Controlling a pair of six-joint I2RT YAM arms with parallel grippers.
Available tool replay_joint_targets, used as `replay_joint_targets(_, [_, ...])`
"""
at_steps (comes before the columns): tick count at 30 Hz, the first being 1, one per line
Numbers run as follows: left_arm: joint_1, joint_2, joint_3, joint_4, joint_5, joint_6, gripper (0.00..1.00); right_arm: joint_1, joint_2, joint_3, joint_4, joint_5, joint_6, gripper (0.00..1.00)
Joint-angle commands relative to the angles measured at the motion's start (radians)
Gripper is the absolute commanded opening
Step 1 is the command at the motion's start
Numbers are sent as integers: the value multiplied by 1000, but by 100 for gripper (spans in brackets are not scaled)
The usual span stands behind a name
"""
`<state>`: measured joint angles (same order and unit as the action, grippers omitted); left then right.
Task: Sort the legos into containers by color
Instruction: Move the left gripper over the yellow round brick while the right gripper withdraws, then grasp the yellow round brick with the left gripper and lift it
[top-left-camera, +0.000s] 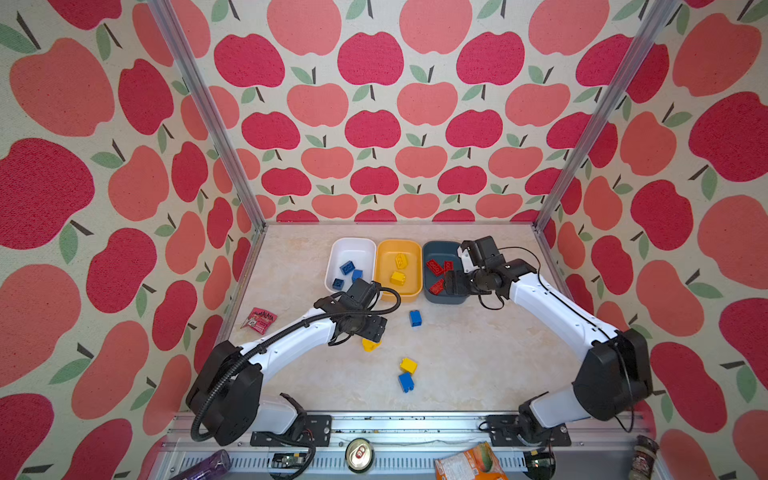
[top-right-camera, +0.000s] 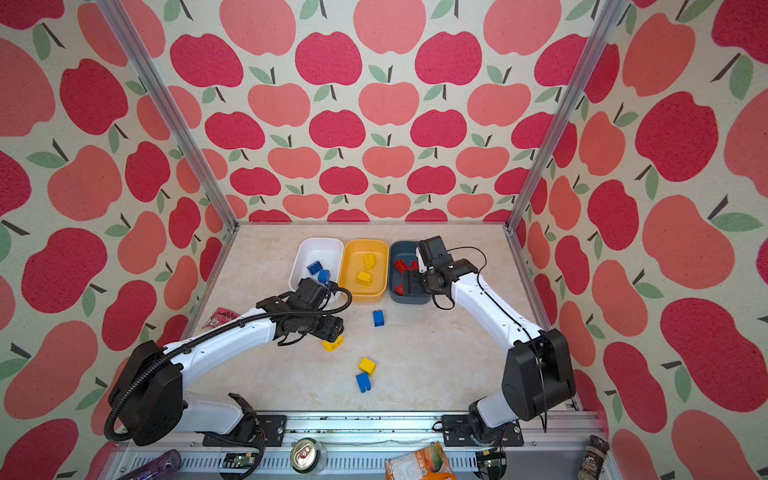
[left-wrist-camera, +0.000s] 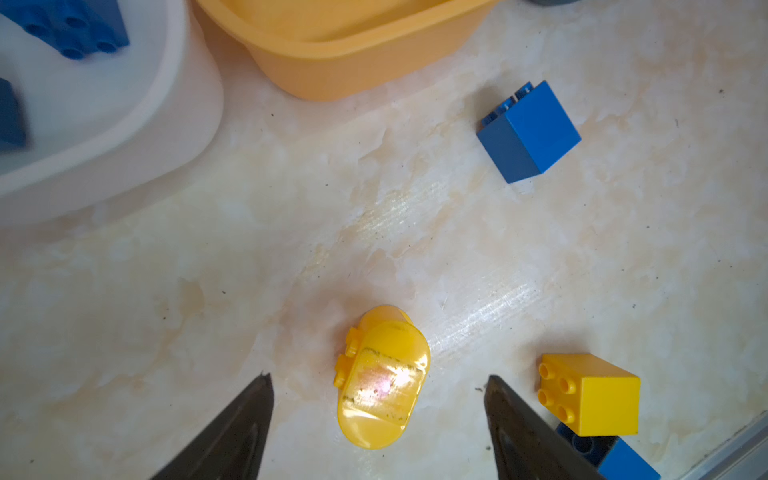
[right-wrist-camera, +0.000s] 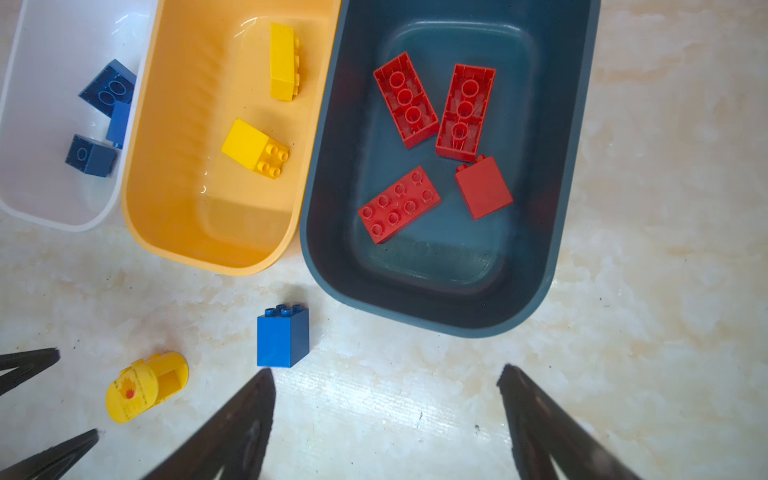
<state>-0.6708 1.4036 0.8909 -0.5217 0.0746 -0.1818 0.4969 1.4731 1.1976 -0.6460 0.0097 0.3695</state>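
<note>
Where the table (top-left-camera: 478, 365) lies nearest you, a blue brick (top-left-camera: 406, 382) and a yellow brick (top-left-camera: 408, 365) touch. Farther in, your left gripper (left-wrist-camera: 379, 379) stands wide, jaws flanking the rounded yellow piece (top-left-camera: 369, 345) without touching it. A lone blue brick (top-left-camera: 414, 318) sits beyond, rightward. In the far row, the white tub (top-left-camera: 353, 240) holds three blue legos (top-left-camera: 347, 268), the yellow-orange tub (top-left-camera: 384, 266) two yellow, the slate tub (top-left-camera: 436, 248) four red; your right gripper (right-wrist-camera: 385, 372) hangs wide and empty over the slate tub's near end.
</note>
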Motion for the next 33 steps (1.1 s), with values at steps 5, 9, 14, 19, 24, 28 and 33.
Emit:
replay_joint_targets(5, [-30,104,55,-67,-45,70,75,5,-121,-74,-65,-37,55,88])
replay_joint_targets(9, [-41,145,64,-59,-42,74,71,6,-161,-98,-75,-29,62,89])
replay_joint_targets(14, [-46,174,62,-52,-27,74,66,2,-184,-112,-80,-27,65,90])
replay_joint_targets(19, [-54,190,60,-59,-22,68,62,-1,-189,-115,-78,-29,65,89])
replay_joint_targets(24, [-60,207,61,-55,-12,58,59,-6,-188,-121,-72,-35,68,90])
replay_joint_targets(28, [-63,228,72,-64,-14,54,59,-9,-195,-124,-72,-35,69,90])
replay_joint_targets(33, [-66,244,78,-73,-27,47,63,-16,-207,-134,-73,-37,71,90])
